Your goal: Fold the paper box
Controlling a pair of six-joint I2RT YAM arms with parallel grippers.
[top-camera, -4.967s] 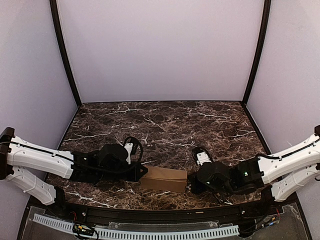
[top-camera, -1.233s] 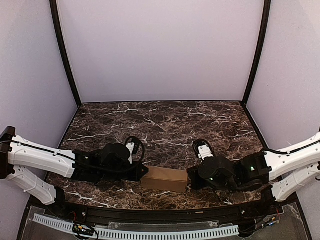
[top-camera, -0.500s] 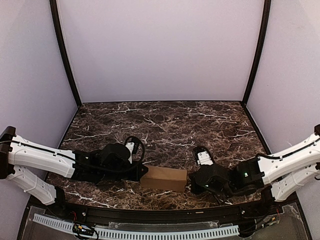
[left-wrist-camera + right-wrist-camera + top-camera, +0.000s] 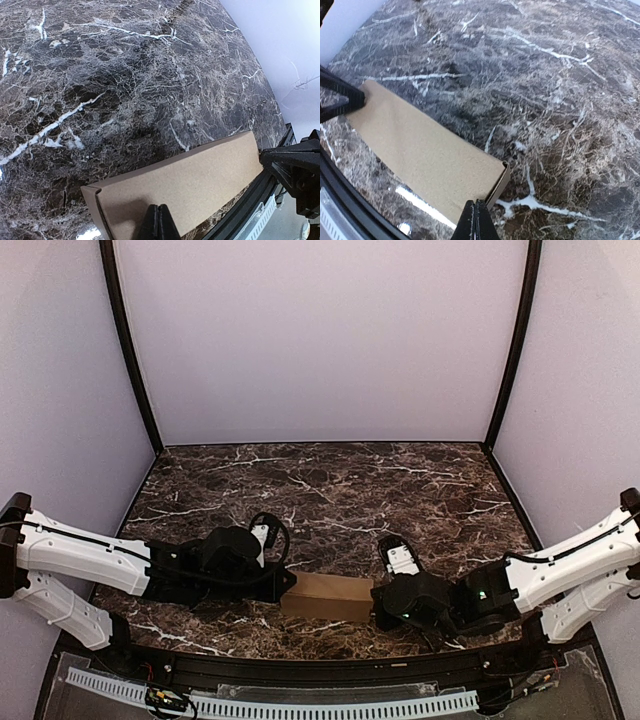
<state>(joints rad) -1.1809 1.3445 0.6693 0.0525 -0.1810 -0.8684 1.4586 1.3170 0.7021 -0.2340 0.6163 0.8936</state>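
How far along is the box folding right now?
Done: the paper box already forms an oblong carton lying flat on the table. In hand: the shut left gripper and shut right gripper meet its opposite ends. Left: the end by the right gripper shows a gap, so closing it probably remains.

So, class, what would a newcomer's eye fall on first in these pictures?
The tan paper box, an oblong carton lying flat near the front edge of the dark marble table. Then the two arms stretched in low from either side, the left hand and right hand both shut, one at each end of the box.
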